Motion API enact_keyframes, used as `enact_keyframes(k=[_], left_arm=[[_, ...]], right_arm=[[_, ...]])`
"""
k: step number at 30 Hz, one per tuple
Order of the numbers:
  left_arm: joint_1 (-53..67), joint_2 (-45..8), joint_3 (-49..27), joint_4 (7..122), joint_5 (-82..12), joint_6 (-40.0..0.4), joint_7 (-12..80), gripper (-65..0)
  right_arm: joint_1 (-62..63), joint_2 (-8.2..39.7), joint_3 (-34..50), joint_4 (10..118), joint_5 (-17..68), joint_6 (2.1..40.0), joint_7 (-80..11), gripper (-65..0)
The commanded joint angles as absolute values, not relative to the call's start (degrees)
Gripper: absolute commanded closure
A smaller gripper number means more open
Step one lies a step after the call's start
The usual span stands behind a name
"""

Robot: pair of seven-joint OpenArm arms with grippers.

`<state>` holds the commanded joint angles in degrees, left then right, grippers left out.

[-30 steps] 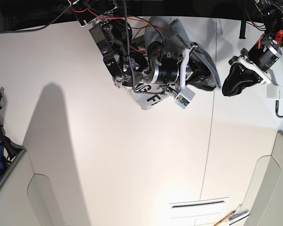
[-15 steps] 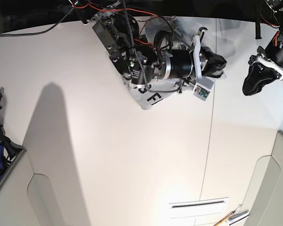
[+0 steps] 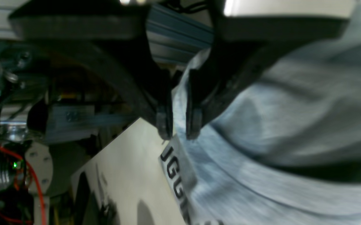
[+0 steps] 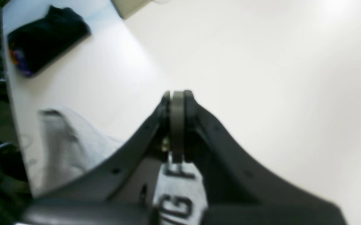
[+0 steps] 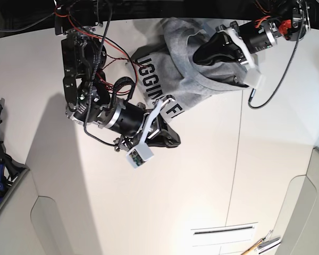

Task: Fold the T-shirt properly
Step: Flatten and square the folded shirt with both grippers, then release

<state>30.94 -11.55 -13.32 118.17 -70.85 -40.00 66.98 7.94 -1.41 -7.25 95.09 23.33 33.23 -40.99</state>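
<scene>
The heather-grey cotton T-shirt with black block lettering (image 5: pixel 194 74) lies crumpled at the far edge of the table, with one printed corner stretched toward the near side. The right gripper (image 4: pixel 177 125) has its black fingers pressed together over bare table just past this lettered corner. The left gripper (image 3: pixel 178 122) stands over the bunched grey cloth near the neck; its jaws have only a narrow gap, and cloth seems to pass between them, but I cannot tell if it is really pinched.

In my judgement the task is at an early stage: the shirt is not yet spread flat, no neat fold is visible, and all the folds are still to be made.

The smooth white tabletop (image 5: pixel 149 202) has a seam line running down it. A dark folded cloth (image 4: pixel 46 34) lies far away on it, and cables hang beside the arms.
</scene>
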Motion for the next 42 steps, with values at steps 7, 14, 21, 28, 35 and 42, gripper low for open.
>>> enact_keyframes(k=[7, 14, 21, 28, 35, 42], left_arm=[[30.65, -11.64, -7.2, 118.17, -53.89, -40.0, 61.67, -8.4], [30.65, -14.76, -7.2, 118.04, -47.86, -40.0, 61.41, -8.4], [30.65, -17.3, -7.18, 117.36, -45.04, -40.0, 60.69, -8.4], [29.26, -17.32, -7.18, 109.25, -41.17, -40.0, 57.25, -8.4], [21.65, -17.3, -7.18, 104.79, -36.58, -40.0, 57.19, -8.4], [13.26, -17.3, -7.18, 101.89, -31.51, -40.0, 53.76, -8.4]], right_arm=[[11.0, 2.17, -7.25, 82.19, 25.91, 33.45, -37.6, 0.0], [13.87, 1.87, -7.68, 81.84, 27.83, 33.67, -37.3, 0.0], [14.57, 1.87, -8.08, 81.84, 29.67, 33.67, -37.28, 0.0], [14.63, 0.95, -18.44, 78.37, 23.16, 33.89, -35.68, 0.0], [14.9, 2.13, -24.93, 76.47, 18.46, 33.54, -35.83, 0.0], [14.87, 4.47, -23.11, 76.49, 20.32, 33.23, -36.03, 0.0]])
